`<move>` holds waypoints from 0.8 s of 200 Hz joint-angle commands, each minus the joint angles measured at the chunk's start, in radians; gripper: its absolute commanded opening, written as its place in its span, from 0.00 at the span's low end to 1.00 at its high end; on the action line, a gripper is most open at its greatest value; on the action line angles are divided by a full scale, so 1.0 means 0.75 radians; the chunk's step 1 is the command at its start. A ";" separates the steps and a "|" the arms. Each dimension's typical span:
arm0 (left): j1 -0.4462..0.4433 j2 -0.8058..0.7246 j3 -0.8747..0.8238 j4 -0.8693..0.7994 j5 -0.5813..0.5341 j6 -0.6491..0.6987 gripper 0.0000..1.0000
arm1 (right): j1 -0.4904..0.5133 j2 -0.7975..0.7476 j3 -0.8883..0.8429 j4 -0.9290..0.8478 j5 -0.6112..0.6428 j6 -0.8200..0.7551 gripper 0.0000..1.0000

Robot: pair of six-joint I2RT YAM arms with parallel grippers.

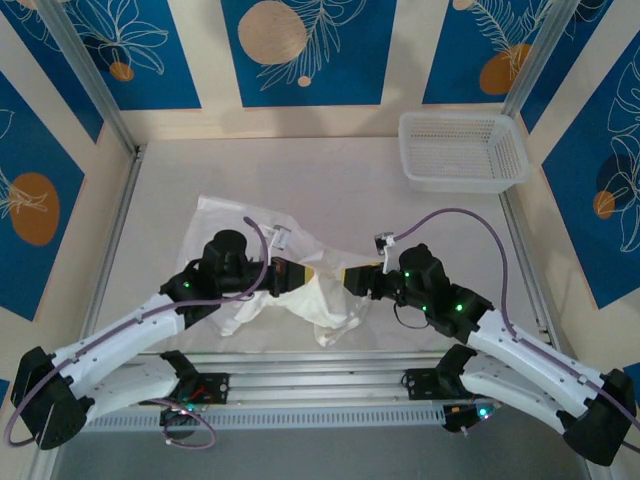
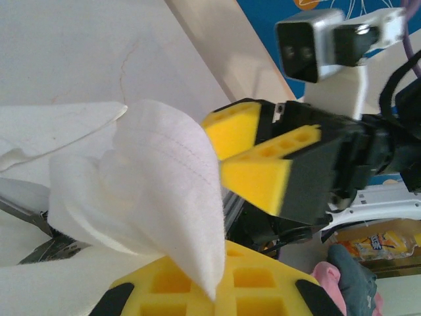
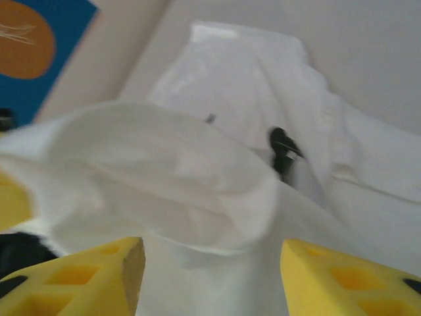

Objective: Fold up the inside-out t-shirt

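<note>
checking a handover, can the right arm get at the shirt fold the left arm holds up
Probably yes: the right fingers stand open on either side of the t-shirt fold, nothing between.

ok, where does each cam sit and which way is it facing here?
Top external: above and behind the bases, looking down at the table, t-shirt, basket; both arms, left gripper, right gripper show.
Left wrist: faces the right gripper across bunched t-shirt; own yellow fingers at bottom.
Right wrist: looks over the t-shirt onto the table; own fingers apart at bottom.
Shared: all three see the t-shirt.
</note>
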 commanded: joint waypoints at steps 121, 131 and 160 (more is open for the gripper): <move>0.009 -0.004 0.017 0.005 0.018 0.010 0.00 | -0.101 0.314 0.040 0.254 -0.258 0.142 0.23; 0.009 0.004 0.020 0.006 0.016 0.012 0.00 | -0.099 0.310 0.046 0.229 -0.246 0.132 0.12; 0.030 0.003 0.020 -0.073 -0.059 0.032 0.00 | -0.100 0.242 0.086 0.071 -0.138 0.074 0.00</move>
